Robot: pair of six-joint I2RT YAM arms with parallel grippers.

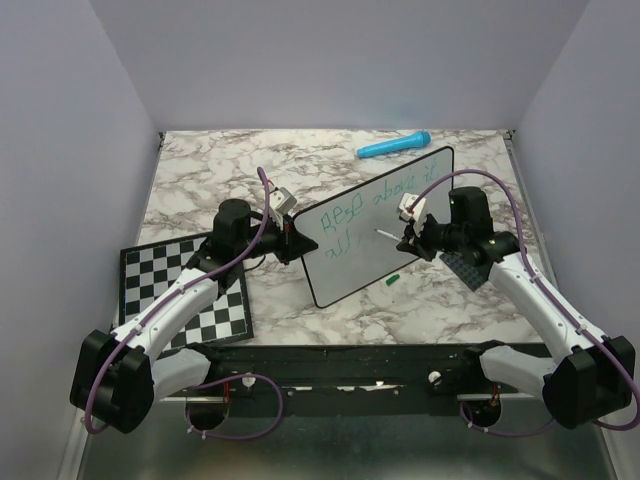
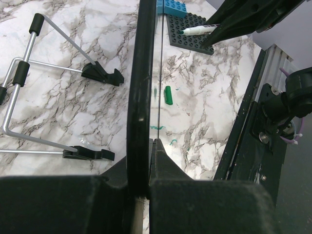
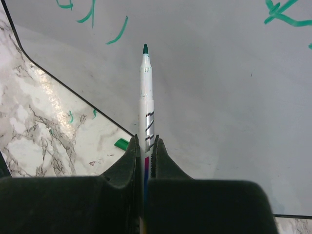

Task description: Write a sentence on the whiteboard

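Note:
The whiteboard (image 1: 375,225) stands tilted at mid-table and shows edge-on (image 2: 141,83) in the left wrist view. My left gripper (image 1: 292,240) (image 2: 148,146) is shut on its left rim. The sentence (image 1: 372,200) is green scribble in two lines, with strokes also in the right wrist view (image 3: 117,31). My right gripper (image 1: 412,236) (image 3: 145,144) is shut on a white marker (image 3: 145,92). The marker's green tip points at a blank part of the whiteboard (image 3: 224,97) below the writing. I cannot tell whether the tip touches.
A green marker cap (image 1: 392,280) (image 2: 168,95) (image 3: 121,143) lies before the board. There is a checkerboard (image 1: 185,290) at left and a blue pen-like object (image 1: 395,147) at the back. A black studded plate (image 1: 470,265) (image 2: 192,36) with a blue brick (image 2: 173,7) lies at right. A wire stand (image 2: 48,97) lies behind the board.

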